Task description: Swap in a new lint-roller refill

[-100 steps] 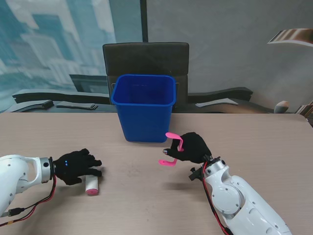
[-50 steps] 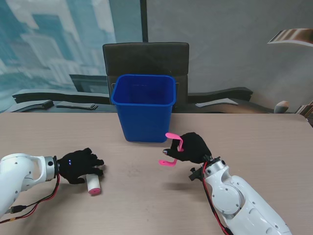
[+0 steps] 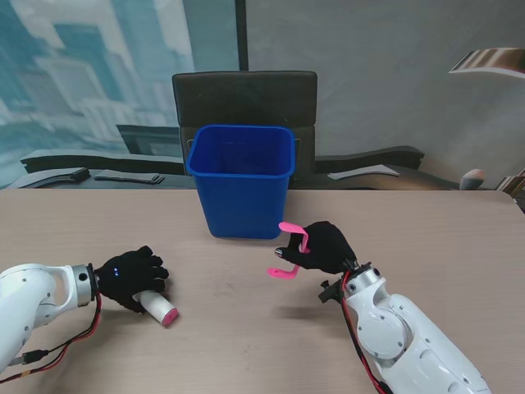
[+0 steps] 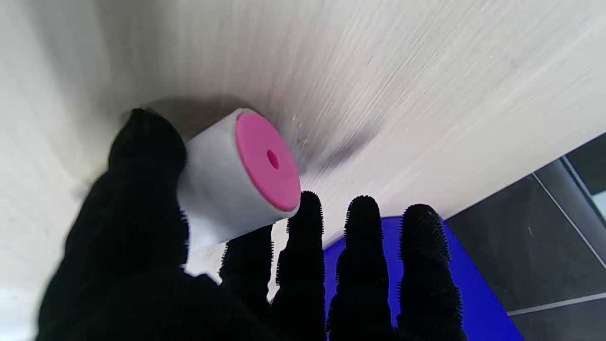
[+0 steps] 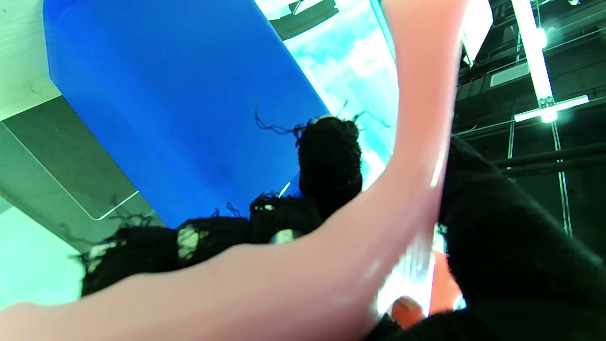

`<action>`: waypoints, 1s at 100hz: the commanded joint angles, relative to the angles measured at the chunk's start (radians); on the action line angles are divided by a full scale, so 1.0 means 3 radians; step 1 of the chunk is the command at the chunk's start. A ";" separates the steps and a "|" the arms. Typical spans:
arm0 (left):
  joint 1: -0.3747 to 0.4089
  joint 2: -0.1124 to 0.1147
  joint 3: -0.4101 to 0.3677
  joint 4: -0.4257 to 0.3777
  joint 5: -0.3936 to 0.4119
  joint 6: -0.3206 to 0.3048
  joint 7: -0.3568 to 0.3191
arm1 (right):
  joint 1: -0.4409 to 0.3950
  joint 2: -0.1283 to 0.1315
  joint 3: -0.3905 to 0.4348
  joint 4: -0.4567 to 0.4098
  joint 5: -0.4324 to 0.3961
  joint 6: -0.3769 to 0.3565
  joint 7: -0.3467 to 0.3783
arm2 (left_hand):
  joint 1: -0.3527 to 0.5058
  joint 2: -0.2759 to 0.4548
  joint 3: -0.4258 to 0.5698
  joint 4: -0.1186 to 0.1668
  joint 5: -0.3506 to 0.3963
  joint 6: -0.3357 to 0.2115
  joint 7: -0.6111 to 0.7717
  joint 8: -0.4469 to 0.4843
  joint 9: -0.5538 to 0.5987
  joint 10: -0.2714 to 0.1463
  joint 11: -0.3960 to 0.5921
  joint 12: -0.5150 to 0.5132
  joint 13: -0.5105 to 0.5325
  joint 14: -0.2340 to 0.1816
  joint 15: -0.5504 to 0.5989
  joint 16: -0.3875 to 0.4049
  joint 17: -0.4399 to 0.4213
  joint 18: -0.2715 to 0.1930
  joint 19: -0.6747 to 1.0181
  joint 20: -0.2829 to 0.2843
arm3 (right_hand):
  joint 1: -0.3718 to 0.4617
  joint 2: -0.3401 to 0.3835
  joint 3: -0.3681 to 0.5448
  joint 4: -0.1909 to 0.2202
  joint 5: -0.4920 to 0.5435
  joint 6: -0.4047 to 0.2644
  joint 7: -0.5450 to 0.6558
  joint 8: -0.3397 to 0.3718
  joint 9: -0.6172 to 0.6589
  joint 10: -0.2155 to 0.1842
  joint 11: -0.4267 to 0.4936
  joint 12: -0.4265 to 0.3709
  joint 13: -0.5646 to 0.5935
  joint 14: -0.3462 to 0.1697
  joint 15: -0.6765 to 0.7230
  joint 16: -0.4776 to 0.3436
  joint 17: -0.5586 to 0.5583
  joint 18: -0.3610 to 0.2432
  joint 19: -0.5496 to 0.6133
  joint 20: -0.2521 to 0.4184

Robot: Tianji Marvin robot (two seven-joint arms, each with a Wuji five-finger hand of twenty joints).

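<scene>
1. Left hand [image 3: 131,275]: fingers part open round the refill roll [image 3: 157,305], white cylinder with pink end cap, tilted on the surface [image 3: 246,328] at the robot's left.
2. Right hand [image 3: 324,246]: fingers clenched on the pink roller handle [image 3: 291,246], held aloft before the blue bin [image 3: 240,176].
3. Judgement: roll looks light, rigid-cored, sticky-skinned; grip mid-barrel, leaving the centre hole [image 4: 272,159] free.
4. Handle: smooth curved plastic, likely slippery.

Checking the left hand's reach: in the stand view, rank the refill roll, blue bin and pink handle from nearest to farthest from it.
1. Refill roll: between the left hand's part-open thumb and fingers.
2. Blue bin: centre, farther from me.
3. Pink handle: held in the right hand.
</scene>
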 commanded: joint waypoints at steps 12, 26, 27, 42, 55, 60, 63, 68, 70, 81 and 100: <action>0.0567 -0.0198 -0.0455 -0.0573 -0.0288 -0.0065 -0.0068 | -0.0064 0.0012 0.0035 -0.0089 -0.0012 -0.0051 0.0075 | 0.0678 0.0756 0.0026 0.0123 0.0340 -0.0288 0.0745 0.0435 0.0077 0.0101 0.0045 0.0024 -0.0016 0.0032 0.0055 -0.0041 -0.0047 0.0017 0.0049 -0.0041 | -0.0085 0.0115 -0.0116 -0.0116 0.0115 0.0147 -0.0027 0.0010 0.0170 0.0022 0.0308 0.0069 -0.0032 -0.1529 0.0372 0.0124 0.0189 -0.0989 0.0633 -0.0040; 0.0912 -0.0468 -0.0742 -0.0983 -0.0969 -0.0077 -0.0284 | -0.0095 0.0026 0.0071 -0.0143 0.0027 -0.0109 0.0167 | 0.0799 0.0821 -0.0016 0.0156 0.0269 -0.0095 0.0755 0.0615 0.0161 0.0215 0.0117 0.0093 0.0013 0.0089 0.0099 -0.0008 -0.0059 0.0056 0.0060 -0.0013 | -0.0199 0.0498 -0.0436 -0.0132 0.0109 0.0152 -0.0039 -0.0010 0.0168 0.0002 0.0396 0.0173 -0.0032 -0.1501 0.0388 0.0260 0.0212 -0.1008 0.0664 0.0144; 0.0929 -0.0492 -0.0751 -0.1009 -0.1051 -0.0078 -0.0317 | -0.0096 0.0026 0.0072 -0.0146 0.0029 -0.0114 0.0170 | 0.0809 0.0822 -0.0012 0.0160 0.0266 -0.0085 0.0754 0.0619 0.0166 0.0219 0.0122 0.0098 0.0017 0.0093 0.0103 -0.0006 -0.0060 0.0059 0.0061 -0.0012 | -0.0214 0.0518 -0.0455 -0.0133 0.0112 0.0151 -0.0038 -0.0011 0.0168 0.0000 0.0404 0.0181 -0.0032 -0.1500 0.0390 0.0267 0.0214 -0.1009 0.0664 0.0158; 0.1065 -0.0694 -0.0703 -0.1288 -0.1855 0.0009 -0.0562 | -0.0121 0.0021 0.0082 -0.0204 0.0054 -0.0188 0.0170 | 0.0849 0.0820 -0.0013 0.0181 0.0253 0.0000 0.0750 0.0663 0.0192 0.0245 0.0192 0.0171 0.0034 0.0125 0.0161 0.0040 -0.0067 0.0075 0.0097 0.0020 | -0.0432 0.0930 -0.0842 -0.0161 0.0130 0.0165 -0.0025 -0.0016 0.0164 -0.0012 0.0487 0.0276 -0.0033 -0.1478 0.0406 0.0355 0.0237 -0.1005 0.0663 0.0368; 0.1092 -0.0801 -0.0498 -0.1441 -0.2481 0.0330 -0.0640 | -0.0141 0.0008 0.0066 -0.0245 0.0077 -0.0246 0.0138 | 0.0879 0.0824 0.0000 0.0193 0.0229 0.0060 0.0757 0.0676 0.0191 0.0257 0.0243 0.0222 0.0032 0.0131 0.0209 0.0077 -0.0076 0.0063 0.0133 0.0039 | -0.0311 0.1756 -0.1656 -0.0101 0.0136 0.0174 -0.0033 -0.0035 0.0164 0.0030 0.0508 0.0346 -0.0036 -0.1408 0.0422 0.0391 0.0248 -0.0947 0.0664 0.0503; 0.1088 -0.0832 -0.0425 -0.1481 -0.2598 0.0503 -0.0582 | -0.0152 -0.0001 0.0054 -0.0259 0.0118 -0.0257 0.0133 | 0.0886 0.0830 0.0003 0.0195 0.0217 0.0082 0.0761 0.0679 0.0188 0.0262 0.0259 0.0234 0.0031 0.0135 0.0225 0.0087 -0.0073 0.0059 0.0150 0.0047 | 0.0115 0.2277 -0.2499 -0.0036 0.0140 0.0184 -0.0053 -0.0072 0.0164 0.0080 0.0519 0.0364 -0.0039 -0.1327 0.0443 0.0388 0.0248 -0.0871 0.0664 0.0555; 0.1083 -0.0850 -0.0383 -0.1504 -0.2668 0.0617 -0.0544 | -0.0158 -0.0008 0.0046 -0.0264 0.0142 -0.0266 0.0122 | 0.0896 0.0832 0.0005 0.0197 0.0208 0.0102 0.0773 0.0681 0.0178 0.0270 0.0281 0.0252 0.0020 0.0144 0.0249 0.0105 -0.0087 0.0057 0.0168 0.0053 | 0.0123 0.2450 -0.2567 -0.0037 0.0140 0.0190 -0.0080 -0.0090 0.0164 0.0110 0.0522 0.0367 -0.0041 -0.1279 0.0453 0.0390 0.0247 -0.0824 0.0664 0.0576; 0.1075 -0.0882 -0.0302 -0.1551 -0.2853 0.0854 -0.0502 | -0.0166 -0.0019 0.0036 -0.0269 0.0168 -0.0288 0.0097 | 0.0916 0.0834 0.0015 0.0203 0.0191 0.0140 0.0781 0.0678 0.0160 0.0284 0.0302 0.0268 -0.0003 0.0159 0.0270 0.0119 -0.0107 0.0055 0.0188 0.0060 | 0.0124 0.2652 -0.2597 -0.0048 0.0139 0.0195 -0.0133 -0.0132 0.0164 0.0162 0.0521 0.0370 -0.0044 -0.1218 0.0467 0.0392 0.0247 -0.0762 0.0664 0.0611; 0.1070 -0.0895 -0.0267 -0.1570 -0.2944 0.0943 -0.0502 | -0.0169 -0.0021 0.0033 -0.0271 0.0177 -0.0297 0.0093 | 0.0929 0.0830 0.0021 0.0206 0.0186 0.0170 0.0790 0.0675 0.0150 0.0296 0.0322 0.0280 -0.0016 0.0168 0.0289 0.0132 -0.0123 0.0058 0.0201 0.0064 | 0.0131 0.2706 -0.2606 -0.0052 0.0139 0.0197 -0.0160 -0.0155 0.0164 0.0185 0.0520 0.0371 -0.0045 -0.1193 0.0473 0.0393 0.0247 -0.0742 0.0664 0.0626; 0.1019 -0.0957 -0.0071 -0.1657 -0.3417 0.1380 -0.0549 | -0.0189 -0.0025 0.0021 -0.0294 0.0206 -0.0348 0.0098 | 0.0986 0.0831 0.0079 0.0218 0.0143 0.0325 0.0825 0.0649 0.0073 0.0368 0.0403 0.0322 -0.0118 0.0231 0.0368 0.0181 -0.0227 0.0056 0.0261 0.0093 | 0.0149 0.2880 -0.2631 -0.0062 0.0115 0.0199 -0.0271 -0.0262 0.0165 0.0249 0.0506 0.0370 -0.0049 -0.1126 0.0490 0.0398 0.0248 -0.0682 0.0664 0.0677; 0.0894 -0.1017 0.0197 -0.1695 -0.3889 0.1845 -0.0585 | -0.0198 -0.0052 -0.0066 -0.0319 0.0206 -0.0392 0.0007 | 0.1031 0.0847 0.0072 0.0207 0.0096 0.0393 0.0873 0.0604 0.0005 0.0398 0.0488 0.0348 -0.0184 0.0250 0.0450 0.0215 -0.0281 0.0034 0.0324 0.0114 | 0.0232 0.2964 -0.2612 -0.0055 0.0132 0.0181 -0.0267 -0.0298 0.0165 0.0254 0.0513 0.0373 -0.0049 -0.1119 0.0494 0.0403 0.0249 -0.0674 0.0664 0.0697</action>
